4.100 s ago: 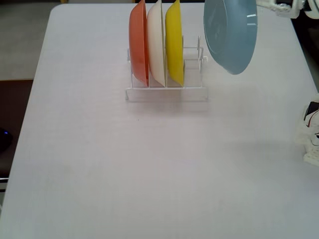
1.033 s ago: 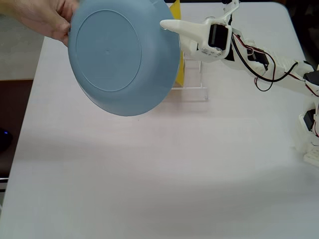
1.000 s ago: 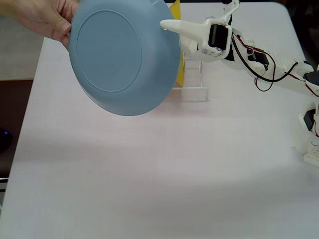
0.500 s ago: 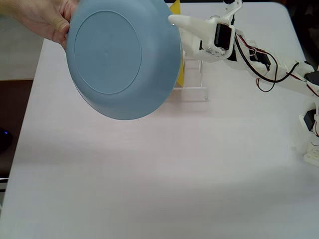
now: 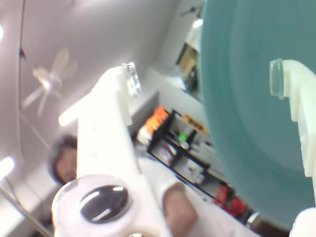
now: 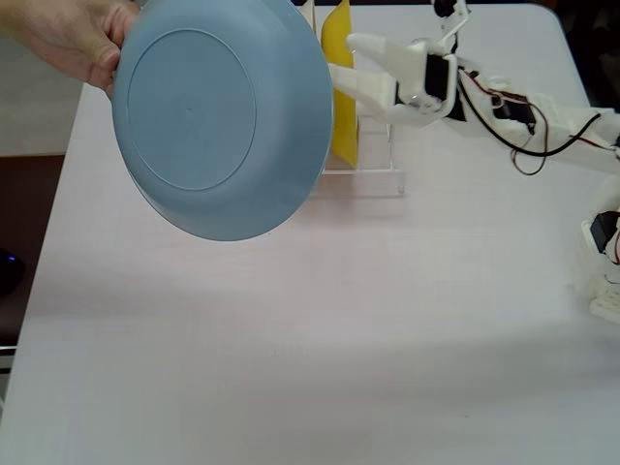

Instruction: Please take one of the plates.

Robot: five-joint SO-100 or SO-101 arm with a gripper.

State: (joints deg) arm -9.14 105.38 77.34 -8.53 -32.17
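White table (image 6: 320, 339), seen from above in the fixed view, fills most of the picture; its surface is plain and pale, with a darker floor strip showing along the left edge. Light blue plate (image 6: 223, 116), round and shallow, is held above the table's upper left part with its underside turned to the camera; a raised foot ring is visible on that underside; the plate is tilted, off the table, and hides most of the rack behind it; in the wrist view the plate (image 5: 247, 108) appears as a large teal-blue curved surface filling the upper right. Robot arm (image 6: 523, 107), white with black and red wires, reaches in from the right edge toward the rack. Human hand (image 6: 68, 39), entering from the upper left corner, grips the plate's upper left rim. Gripper (image 6: 344, 63) has its two white fingers spread apart, clamped on nothing; its tips lie just beside the plate's right rim, and contact cannot be told; in the wrist view the gripper (image 5: 202, 79) shows one finger at left and one at right, well separated. White wire rack (image 6: 373, 170) stands on the table behind the plate. Yellow plate (image 6: 338, 87) stands upright in the rack, partly hidden.
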